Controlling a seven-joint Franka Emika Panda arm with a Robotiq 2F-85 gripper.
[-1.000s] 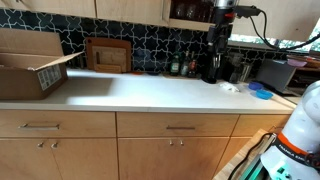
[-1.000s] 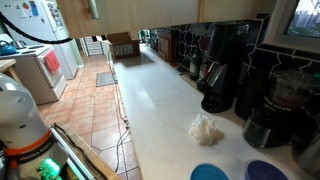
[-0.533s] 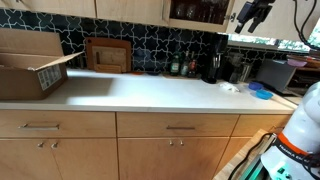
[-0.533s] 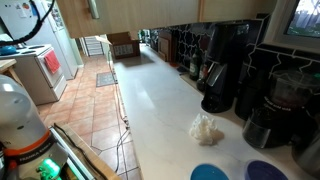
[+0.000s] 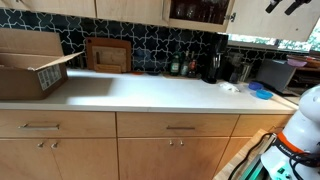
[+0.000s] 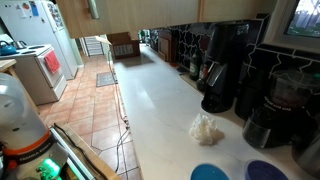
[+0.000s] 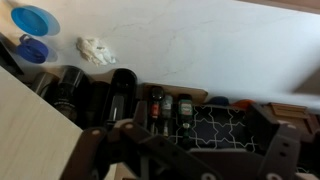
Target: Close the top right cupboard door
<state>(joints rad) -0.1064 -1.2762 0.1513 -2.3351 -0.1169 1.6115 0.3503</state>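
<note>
The top right cupboard (image 5: 197, 10) stands open in an exterior view, with small dark items on its dark shelf. Its light tan door (image 5: 232, 11) shows as a broad panel at the cupboard's right side. In the wrist view a flat light tan panel (image 7: 30, 135) fills the lower left; it looks like that door. My gripper (image 5: 283, 5) is high at the top right edge, in front of the door and apart from it. In the wrist view its blurred fingers (image 7: 185, 160) are spread wide with nothing between them.
A white counter (image 5: 150, 92) carries a cardboard box (image 5: 30, 65), a wooden board (image 5: 107, 54), bottles (image 7: 160, 110) and dark coffee machines (image 6: 222, 65) against the tiled wall. A crumpled white cloth (image 6: 206, 128) and blue bowls (image 7: 35, 20) lie near the right end.
The arm has risen from in front of the coffee machine and swung up and to the right, past the open cupboard, to the frame's top right edge.
</note>
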